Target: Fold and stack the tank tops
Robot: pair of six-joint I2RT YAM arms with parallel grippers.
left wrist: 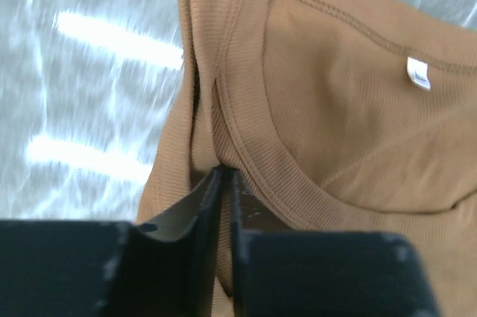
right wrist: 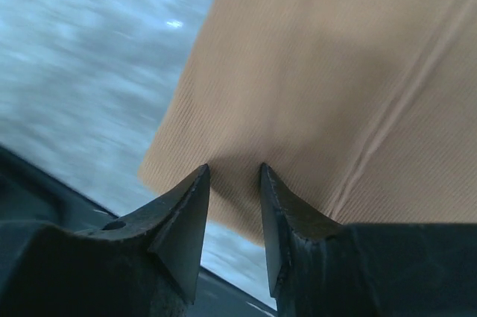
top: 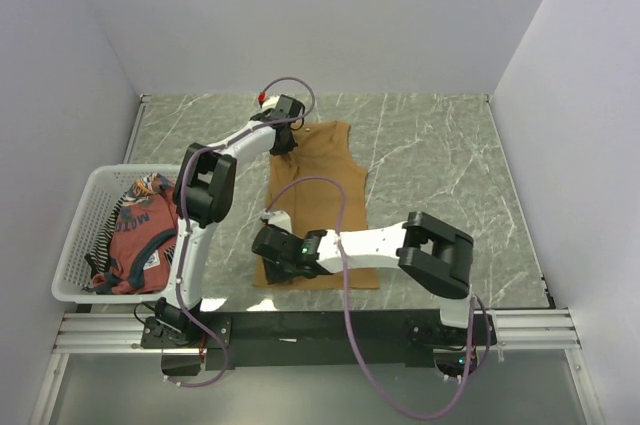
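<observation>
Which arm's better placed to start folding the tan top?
Left. The left pincer looks shut on the tan top at its shoulder strap, ready to lift. The right pincer stands open at the hem corner, gripping nothing yet.

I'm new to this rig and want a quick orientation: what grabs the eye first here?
A tan tank top lies flat mid-table, the left gripper pinching its far shoulder strap and the right gripper open over its near corner. At the left edge, a white basket holds a rust-red top.
</observation>
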